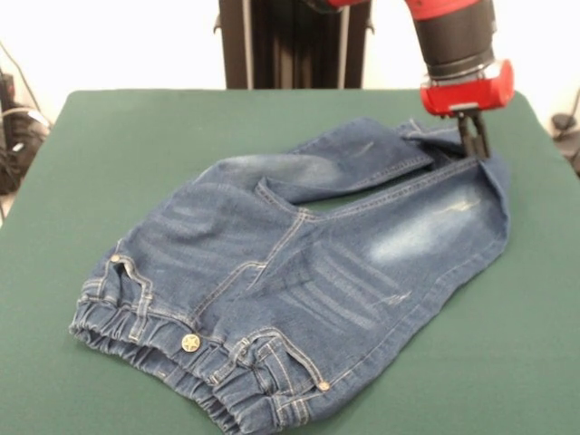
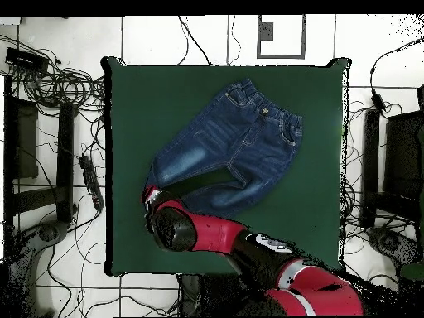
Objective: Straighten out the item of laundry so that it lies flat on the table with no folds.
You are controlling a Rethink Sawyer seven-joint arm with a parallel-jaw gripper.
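Note:
The blue denim jeans (image 1: 308, 272) lie on the green table (image 1: 109, 136). The elastic waistband and star button (image 1: 190, 342) are at the near left, and the legs reach toward the far right. The legs lie close together, with a sliver of table showing between them. The far leg's end is bunched and folded by the gripper. My gripper (image 1: 473, 143) stands on the leg ends at the far right, its fingers close together and pinching the denim. In the overhead view the jeans (image 2: 236, 145) lie mid-table and the red arm (image 2: 207, 232) hides the gripper.
The black pedestal (image 1: 294, 41) stands behind the table's far edge. Cables and black equipment (image 2: 50, 149) lie on the floor on both sides of the table (image 2: 319, 215).

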